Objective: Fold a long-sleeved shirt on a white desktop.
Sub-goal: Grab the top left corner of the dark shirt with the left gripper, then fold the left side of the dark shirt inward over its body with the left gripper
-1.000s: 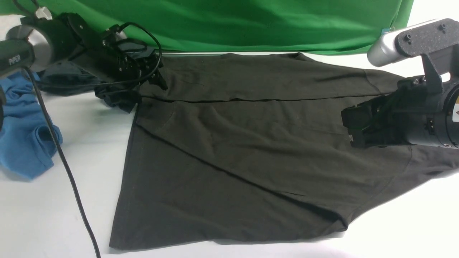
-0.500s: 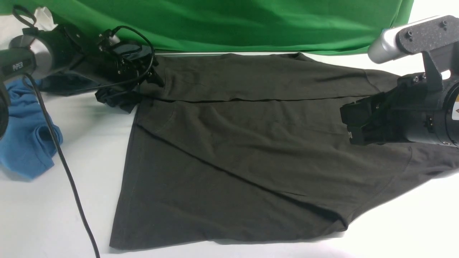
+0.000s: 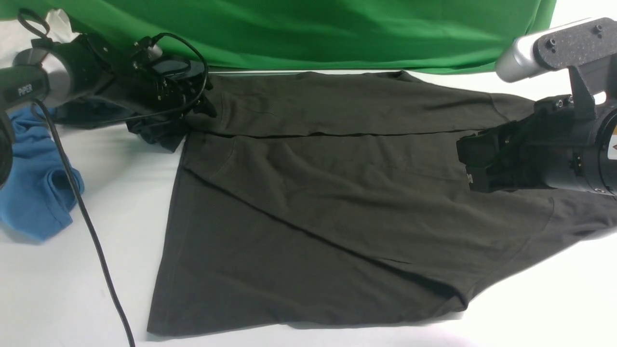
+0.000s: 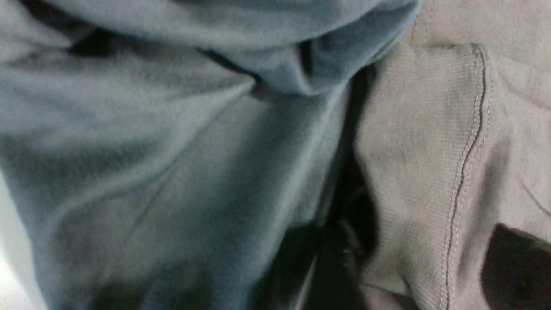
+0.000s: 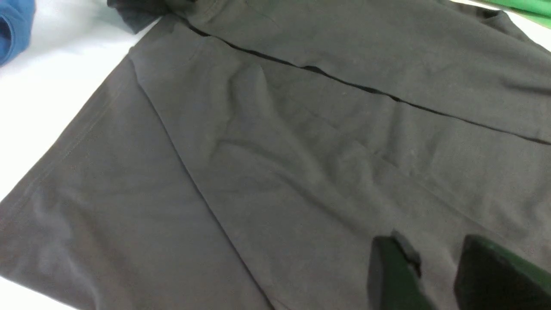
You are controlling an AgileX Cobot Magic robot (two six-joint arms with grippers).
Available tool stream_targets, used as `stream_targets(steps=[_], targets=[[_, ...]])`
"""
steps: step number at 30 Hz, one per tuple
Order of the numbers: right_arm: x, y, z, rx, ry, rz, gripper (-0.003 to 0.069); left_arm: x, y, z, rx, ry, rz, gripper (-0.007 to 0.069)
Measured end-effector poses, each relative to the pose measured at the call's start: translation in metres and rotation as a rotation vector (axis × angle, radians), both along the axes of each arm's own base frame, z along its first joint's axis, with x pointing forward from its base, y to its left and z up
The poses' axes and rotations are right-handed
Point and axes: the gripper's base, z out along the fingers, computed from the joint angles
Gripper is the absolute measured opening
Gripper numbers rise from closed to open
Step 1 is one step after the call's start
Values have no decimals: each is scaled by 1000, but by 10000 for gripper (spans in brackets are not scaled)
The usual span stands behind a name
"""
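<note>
The long-sleeved shirt [image 3: 328, 202] lies spread flat on the white desktop [image 3: 72, 289], dark brownish-olive, with one sleeve folded across its far part. At the far left my left gripper [image 3: 200, 103] sits on the sleeve's end. In the left wrist view its jaws [image 4: 419, 258] stand apart on either side of the ribbed cuff [image 4: 413, 142], and one dark finger [image 4: 516, 267] rests on the cloth. My right gripper [image 3: 470, 166] hovers well above the shirt's right side. There the jaws [image 5: 430, 247] are a little apart with nothing between them.
A blue garment [image 3: 33, 193] is crumpled at the left edge. A dark slate-grey garment [image 3: 82, 113] lies beside the cuff under the left arm. A bright green cloth [image 3: 313, 33] hangs along the back. A black cable [image 3: 91, 231] trails over the desktop's left part.
My left gripper has shifted slightly back and left onto the sleeve end, and its jaws have narrowed. The right gripper has lifted a touch.
</note>
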Motion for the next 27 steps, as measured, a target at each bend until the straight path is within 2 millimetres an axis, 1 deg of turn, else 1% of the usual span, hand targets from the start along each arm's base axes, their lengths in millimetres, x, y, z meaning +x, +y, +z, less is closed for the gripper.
stream_targets(steps=[2, 4, 6, 7, 10, 16, 17, 18, 19, 22, 24, 26, 27], targets=[[0, 0, 0, 0, 0, 0, 243, 1, 0, 0, 4, -7, 1, 342], [0, 0, 0, 1, -1, 0, 243, 1, 1, 0, 9, -13, 1, 230], [0, 0, 0, 2, -3, 0, 243, 1, 1, 0, 10, -15, 0, 163], [0, 0, 0, 2, -3, 0, 243, 1, 1, 1, 11, -15, -1, 109], [0, 0, 0, 2, -3, 0, 243, 1, 1, 1, 16, -18, -8, 35], [0, 0, 0, 2, -3, 0, 243, 1, 1, 1, 27, -24, -23, 28], [0, 0, 0, 2, -3, 0, 243, 1, 1, 4, 31, -32, -29, 28], [0, 0, 0, 2, -3, 0, 243, 0, 1, 11, 46, -52, -48, 28], [0, 0, 0, 2, -3, 0, 243, 0, 1, 13, 47, -57, -49, 28], [0, 0, 0, 15, 4, -12, 243, -4, -1, 39, 61, -112, -82, 28], [0, 0, 0, 19, 6, -15, 243, -6, -2, 48, 63, -124, -99, 28], [0, 0, 0, 21, 7, -16, 243, -14, -5, 66, 69, -130, -158, 28], [0, 0, 0, 21, 8, -17, 243, -15, -5, 67, 67, -128, -161, 28]])
